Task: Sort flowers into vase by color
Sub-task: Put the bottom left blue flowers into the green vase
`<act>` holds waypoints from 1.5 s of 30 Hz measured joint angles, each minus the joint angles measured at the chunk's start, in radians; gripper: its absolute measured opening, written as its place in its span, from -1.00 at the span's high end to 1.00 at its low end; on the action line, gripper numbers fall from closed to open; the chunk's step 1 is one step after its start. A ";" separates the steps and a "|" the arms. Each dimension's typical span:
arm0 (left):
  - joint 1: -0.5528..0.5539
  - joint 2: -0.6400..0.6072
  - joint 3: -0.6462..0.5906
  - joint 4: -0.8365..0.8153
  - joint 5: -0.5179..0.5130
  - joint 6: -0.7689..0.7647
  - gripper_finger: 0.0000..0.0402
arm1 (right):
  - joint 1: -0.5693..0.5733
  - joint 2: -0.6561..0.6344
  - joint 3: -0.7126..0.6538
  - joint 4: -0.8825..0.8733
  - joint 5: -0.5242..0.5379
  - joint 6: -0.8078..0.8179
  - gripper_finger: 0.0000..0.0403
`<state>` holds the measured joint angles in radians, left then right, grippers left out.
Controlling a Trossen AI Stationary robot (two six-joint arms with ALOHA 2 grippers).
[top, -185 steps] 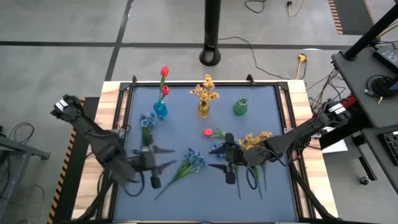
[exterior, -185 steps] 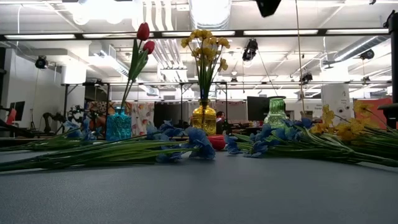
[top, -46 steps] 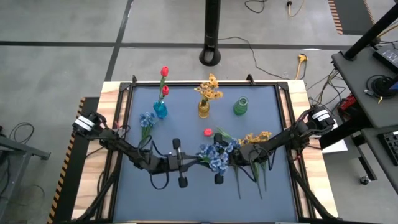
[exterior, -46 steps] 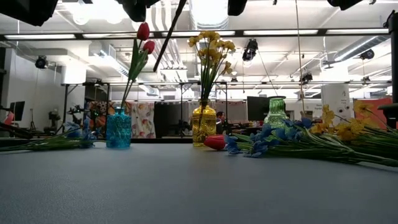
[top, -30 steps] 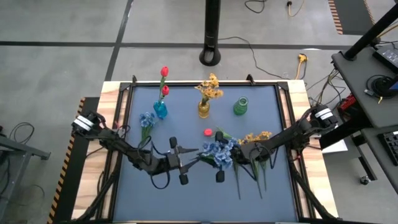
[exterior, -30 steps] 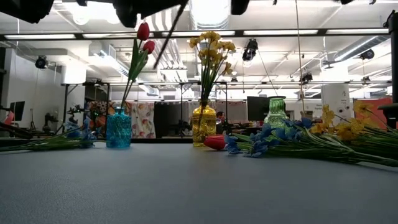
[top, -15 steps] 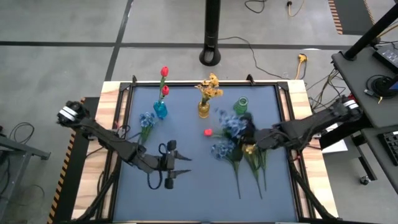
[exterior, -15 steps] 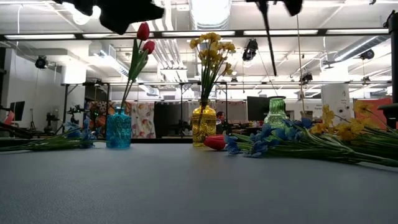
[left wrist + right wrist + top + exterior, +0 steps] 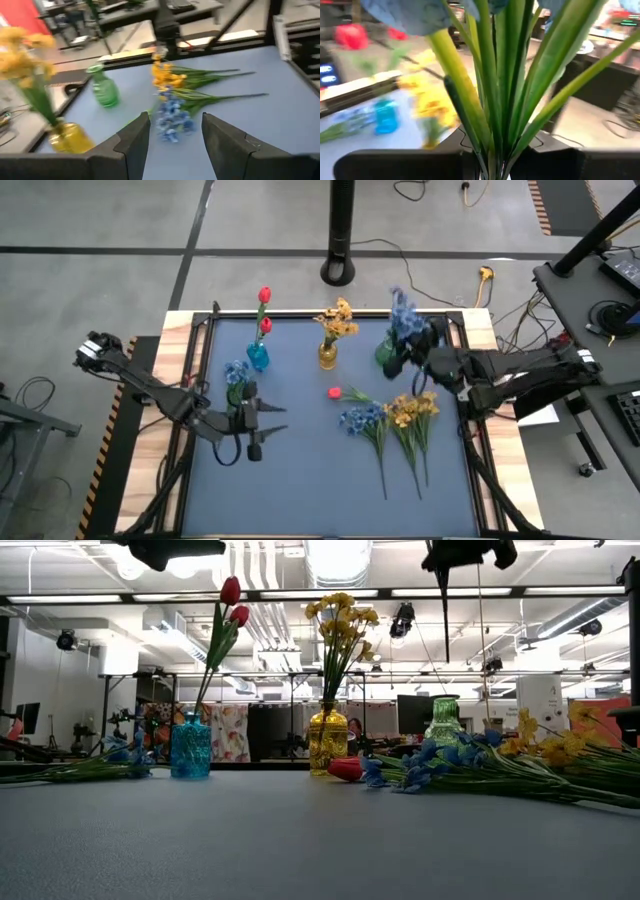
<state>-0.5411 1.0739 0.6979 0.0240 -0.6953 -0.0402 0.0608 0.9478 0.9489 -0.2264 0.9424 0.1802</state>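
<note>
Blue sprig (image 9: pixel 403 313) upright over green vase (image 9: pixel 387 352), blossoms up, stem down, clamped in right gripper (image 9: pixel 432 352).
Three vases; left gripper (image 9: pixel 262 427) apart, empty, near left edge.

Blue-grey tabletop (image 9: pixel 300 480), wood-edged. Standing toward the far side: blue vase (image 9: pixel 258 358), yellow vase (image 9: pixel 327 356), green vase (image 9: pixel 386 351). Lying flat: blue sprig (image 9: pixel 236 375) at left, red bud (image 9: pixel 334 392) mid-table, blue flowers (image 9: pixel 362 418) beside yellow flowers (image 9: pixel 414 410) at right.
</note>
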 joint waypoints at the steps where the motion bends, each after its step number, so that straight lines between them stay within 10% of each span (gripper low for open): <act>1: 0.000 -0.009 0.000 -0.003 -0.003 -0.003 0.18 | -0.031 -0.002 0.000 0.000 -0.010 -0.010 0.73; 14: 0.000 -0.023 0.000 -0.123 -0.002 -0.102 0.18 | -0.268 -0.017 -0.120 0.277 -0.301 -0.160 0.73; 45: -0.001 -0.019 0.000 -0.155 -0.047 -0.135 0.18 | -0.291 -0.051 -0.368 0.448 -0.199 -0.128 0.51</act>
<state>-0.5423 1.0550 0.6975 -0.1307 -0.7428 -0.1748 -0.2298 0.8970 0.5810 0.2218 0.7434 0.0525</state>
